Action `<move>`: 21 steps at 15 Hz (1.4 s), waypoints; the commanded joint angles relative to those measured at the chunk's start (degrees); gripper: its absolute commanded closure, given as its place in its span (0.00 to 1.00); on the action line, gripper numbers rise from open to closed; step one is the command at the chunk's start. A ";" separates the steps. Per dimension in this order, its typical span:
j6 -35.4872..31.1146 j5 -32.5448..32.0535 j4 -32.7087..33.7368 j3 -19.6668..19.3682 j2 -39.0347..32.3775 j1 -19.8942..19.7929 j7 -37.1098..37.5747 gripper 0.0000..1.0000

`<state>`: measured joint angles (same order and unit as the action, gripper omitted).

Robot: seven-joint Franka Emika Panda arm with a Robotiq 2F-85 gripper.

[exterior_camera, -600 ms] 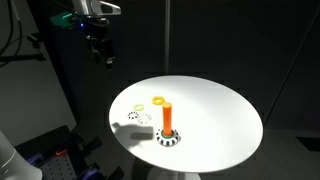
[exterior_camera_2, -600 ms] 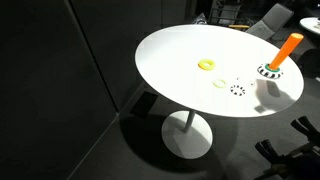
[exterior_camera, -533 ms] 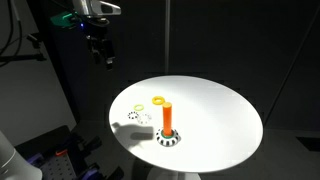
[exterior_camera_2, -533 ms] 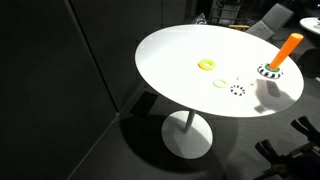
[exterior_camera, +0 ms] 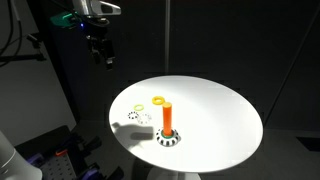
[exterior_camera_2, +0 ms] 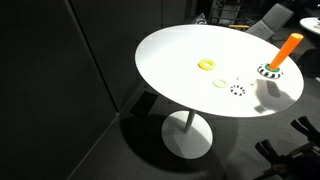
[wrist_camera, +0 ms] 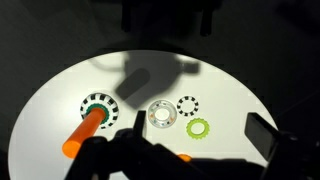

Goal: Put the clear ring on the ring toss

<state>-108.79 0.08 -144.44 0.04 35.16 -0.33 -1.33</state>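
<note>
- Black pincer: hangs in the air at the far left in an exterior view, above and outside the rim of the worktop. It touches nothing. Its fingers are apart.
- Round white worktop: carries all the loose parts.
- White ring with black blocks around it: lies flat on the worktop, left of the peg and apart from its base. It is not on the peg.
- Clear plastic ring: lies flat, just beside the black-and-white ring on its right.
- Solid yellow ring: lies flat, farther back, near the peg but not on it.
- Upright orange cylindrical peg on a black-and-white patterned round base: stands near the front middle of the worktop with a green ring around its bottom.
- Wrist view: the clear ring sits just left of the black-and-white ring, with the peg off to the left.
</note>
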 commanded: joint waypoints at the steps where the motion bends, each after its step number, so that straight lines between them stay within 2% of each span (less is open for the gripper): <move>1: 0.13 -0.09 0.11 -0.13 -0.02 0.18 0.10 0.00; 9: -0.35 0.49 1.97 0.28 -2.12 0.11 1.63 0.00; 17: -5.20 0.60 4.84 0.54 -12.27 0.02 3.66 0.00; 21: -8.12 0.61 6.77 0.10 -18.57 0.40 1.64 0.00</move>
<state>-116.11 0.08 -140.98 0.33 21.50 -0.30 0.89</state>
